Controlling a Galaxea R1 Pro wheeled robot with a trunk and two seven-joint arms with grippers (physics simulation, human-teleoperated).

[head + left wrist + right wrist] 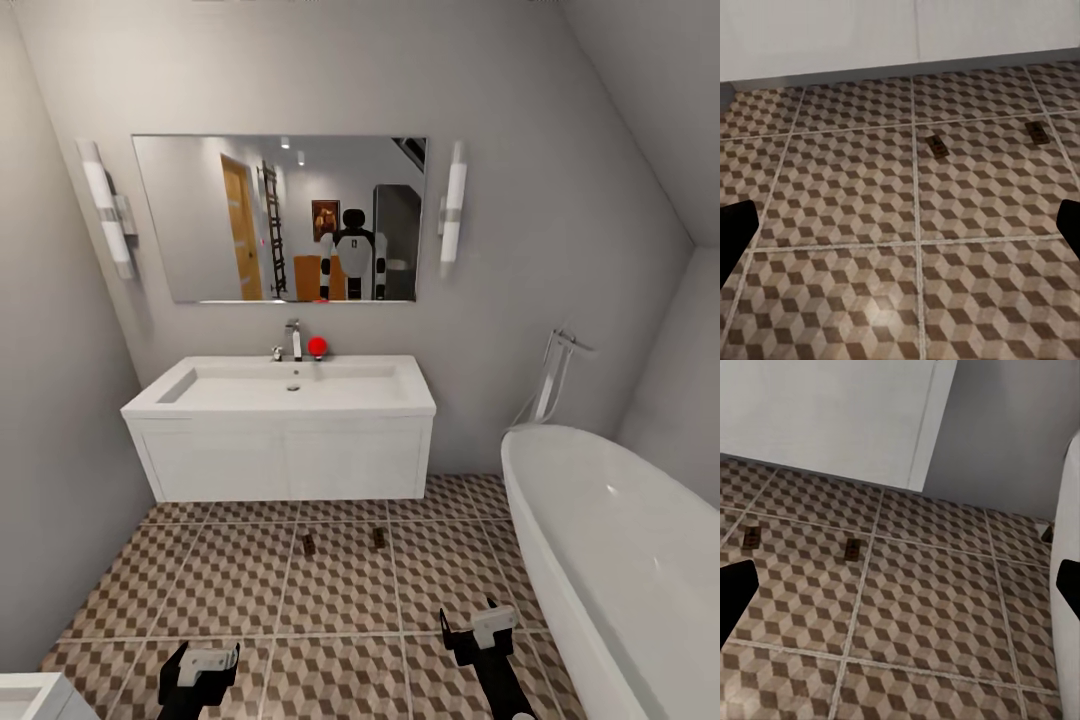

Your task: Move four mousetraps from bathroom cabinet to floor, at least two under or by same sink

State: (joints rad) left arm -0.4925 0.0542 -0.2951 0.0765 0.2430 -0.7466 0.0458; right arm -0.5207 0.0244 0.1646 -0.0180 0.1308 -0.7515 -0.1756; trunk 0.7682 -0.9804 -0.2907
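Already two mousetraps [309, 545] [378, 538] lie on bathroom floor [340, 600] just before sink [290, 390]; left gripper [198, 672] and right gripper [478, 630] both spread, empty.

Two mousetraps lay on the tiled floor [230, 590], one [309, 545] beside the other [378, 538], both in front of the one sink [290, 395]. There was one tap [293, 340], one red ball [317, 346], one mirror [200, 215], two wall lamps, the left [107, 205] and the right [454, 208], one bathtub [620, 560], and two grippers, left [198, 668] and right [480, 630].
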